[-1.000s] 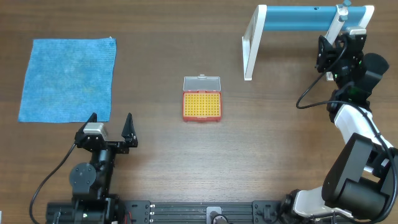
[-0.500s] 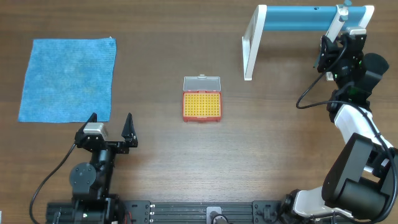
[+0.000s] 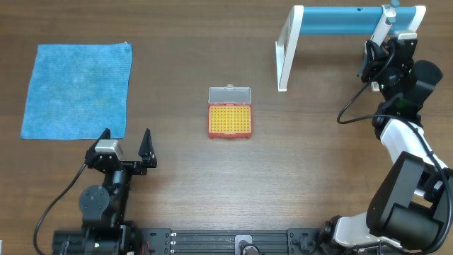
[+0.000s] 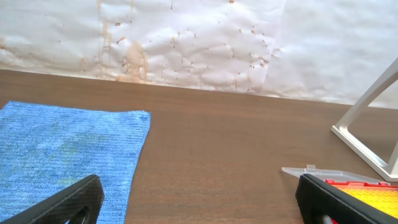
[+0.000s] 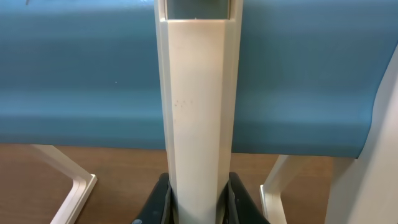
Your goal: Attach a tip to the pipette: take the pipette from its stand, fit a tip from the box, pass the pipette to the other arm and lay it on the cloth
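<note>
The white pipette [image 3: 386, 23] hangs on the blue bar of its stand [image 3: 338, 21] at the far right. My right gripper [image 3: 383, 51] is at the pipette; in the right wrist view the pipette's white body [image 5: 198, 106] runs up between the fingers [image 5: 159, 198], which press on both its sides. The tip box [image 3: 229, 120], open with yellow tips in an orange tray, sits mid-table. The blue cloth [image 3: 76, 91] lies flat at the far left. My left gripper [image 3: 126, 139] rests open and empty near the cloth's near right corner; its view shows the cloth [image 4: 62, 149] and the box [image 4: 364, 193].
The stand's white side frame [image 3: 283, 53] rises between the tip box and the right arm; its foot [image 4: 367, 134] appears in the left wrist view. A black cable [image 3: 354, 106] loops beside the right arm. Bare wooden table lies between cloth, box and stand.
My right gripper has closed, still around the pipette. The left arm, box and cloth have stayed put.
</note>
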